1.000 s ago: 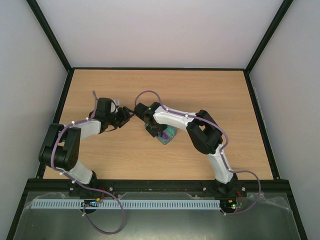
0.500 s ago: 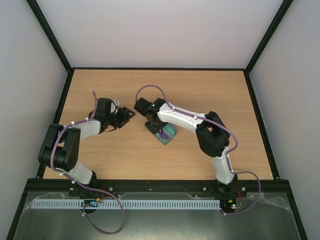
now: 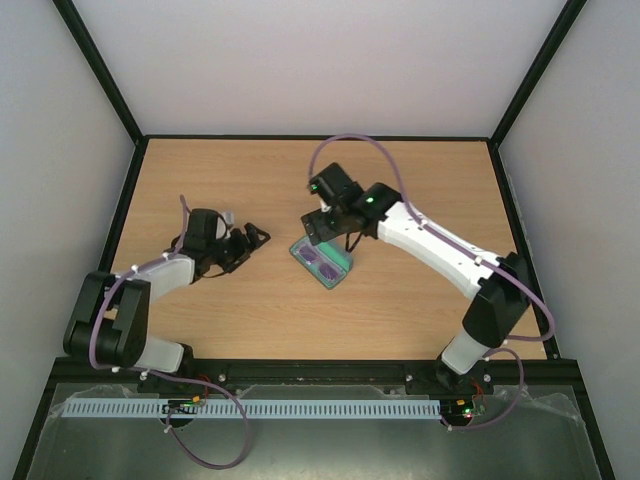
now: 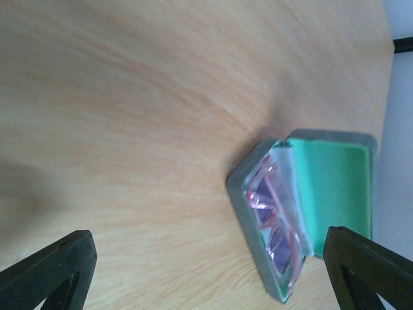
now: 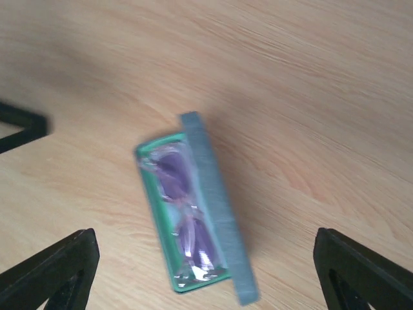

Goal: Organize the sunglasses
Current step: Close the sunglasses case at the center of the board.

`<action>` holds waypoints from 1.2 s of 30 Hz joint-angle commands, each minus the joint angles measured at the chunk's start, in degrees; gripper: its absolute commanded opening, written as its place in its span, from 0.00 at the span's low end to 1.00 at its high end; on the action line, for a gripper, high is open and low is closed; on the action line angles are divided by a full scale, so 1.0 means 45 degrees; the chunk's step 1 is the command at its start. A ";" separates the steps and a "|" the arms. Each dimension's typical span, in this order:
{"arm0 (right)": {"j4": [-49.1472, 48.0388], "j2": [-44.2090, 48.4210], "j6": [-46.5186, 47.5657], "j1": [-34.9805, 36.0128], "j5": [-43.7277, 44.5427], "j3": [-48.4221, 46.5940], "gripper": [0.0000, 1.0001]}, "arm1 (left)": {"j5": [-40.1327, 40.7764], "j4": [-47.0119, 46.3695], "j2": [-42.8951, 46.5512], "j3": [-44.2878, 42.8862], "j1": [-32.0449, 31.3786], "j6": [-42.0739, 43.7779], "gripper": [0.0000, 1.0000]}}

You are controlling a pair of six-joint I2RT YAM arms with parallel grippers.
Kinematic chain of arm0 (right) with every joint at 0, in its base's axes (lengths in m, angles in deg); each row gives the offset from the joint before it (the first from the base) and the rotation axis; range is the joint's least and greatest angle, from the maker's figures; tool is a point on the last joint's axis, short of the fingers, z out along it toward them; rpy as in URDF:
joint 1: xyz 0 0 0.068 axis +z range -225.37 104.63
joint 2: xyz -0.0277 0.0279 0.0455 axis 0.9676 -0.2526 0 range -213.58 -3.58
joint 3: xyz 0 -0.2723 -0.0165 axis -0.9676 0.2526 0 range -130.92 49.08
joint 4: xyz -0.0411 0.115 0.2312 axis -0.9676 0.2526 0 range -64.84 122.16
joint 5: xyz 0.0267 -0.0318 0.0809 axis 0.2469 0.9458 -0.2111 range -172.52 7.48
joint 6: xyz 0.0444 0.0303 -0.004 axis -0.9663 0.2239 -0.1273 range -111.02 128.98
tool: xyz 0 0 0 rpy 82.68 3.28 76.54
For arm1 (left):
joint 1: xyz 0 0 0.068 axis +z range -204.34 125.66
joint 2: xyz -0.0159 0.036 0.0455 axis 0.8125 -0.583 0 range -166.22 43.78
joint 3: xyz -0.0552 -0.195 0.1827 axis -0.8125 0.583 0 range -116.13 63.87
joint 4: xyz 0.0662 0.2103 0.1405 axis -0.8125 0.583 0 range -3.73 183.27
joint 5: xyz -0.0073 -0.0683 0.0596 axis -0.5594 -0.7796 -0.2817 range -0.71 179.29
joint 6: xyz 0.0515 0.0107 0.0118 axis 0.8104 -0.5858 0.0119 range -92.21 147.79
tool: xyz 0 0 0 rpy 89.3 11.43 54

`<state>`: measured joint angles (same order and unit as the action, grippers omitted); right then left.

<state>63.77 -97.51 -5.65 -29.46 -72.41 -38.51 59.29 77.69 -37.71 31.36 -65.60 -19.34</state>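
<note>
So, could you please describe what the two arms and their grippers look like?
The left arm and right arm have white shells, black joints and a looping purple cable each. The left gripper and right gripper are black, with two tapered fingers.

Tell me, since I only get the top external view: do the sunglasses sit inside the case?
Observer: Yes. The left wrist view shows the sunglasses lying in the lower half of the case, with their thin pink frame visible.
Operator: Is the lid shut?
Observer: No. In the right wrist view the lid is raised along one long side, open.
Operator: Are the right fingers holding anything?
Observer: No. The right fingers are spread wide above the case with nothing between them.
</note>
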 commanded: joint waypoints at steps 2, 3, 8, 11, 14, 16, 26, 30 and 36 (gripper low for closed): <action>-0.1061 0.0516 -0.0914 -0.1966 -0.0997 0.1900 0.87 | 0.0428 0.0586 0.1425 0.1143 -0.0680 -0.0005 0.88; -0.1293 0.0565 -0.0999 -0.2286 -0.1228 0.2157 0.82 | 0.0452 0.0430 0.1641 0.1367 -0.0912 -0.0154 0.76; -0.2468 0.0383 -0.1452 -0.3583 -0.2200 0.3049 0.32 | 0.0950 -0.0311 0.1077 0.1507 -0.2675 -0.0898 0.09; -0.2899 -0.0078 -0.1533 -0.3930 -0.2642 0.3122 0.23 | 0.1111 -0.0960 0.0008 0.1246 -0.3376 -0.1248 0.02; -0.3143 -0.0665 -0.1465 -0.3952 -0.3244 0.3047 0.16 | 0.1209 -0.1492 -0.1189 0.0717 -0.3795 -0.1406 0.02; -0.3407 -0.0872 -0.1553 -0.3952 -0.3764 0.3181 0.15 | 0.1269 -0.1752 -0.1910 0.0307 -0.3940 -0.1473 0.02; -0.4051 -0.0903 -0.1641 -0.3274 -0.5071 0.4570 0.10 | 0.1147 -0.2729 -0.4752 -0.1582 -0.4182 -0.1804 0.02; -0.4348 -0.0843 -0.1918 -0.2588 -0.4959 0.4943 0.10 | 0.1032 -0.2905 -0.5410 -0.2168 -0.4296 -0.1959 0.02; -0.4541 -0.1011 -0.2277 -0.1834 -0.4585 0.4944 0.10 | 0.0954 -0.2917 -0.5907 -0.2829 -0.4500 -0.2074 0.02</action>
<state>44.95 -101.64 -14.33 -39.80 -92.23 -16.78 63.84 64.31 -61.86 20.37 -84.34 -28.22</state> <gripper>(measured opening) 0.100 0.024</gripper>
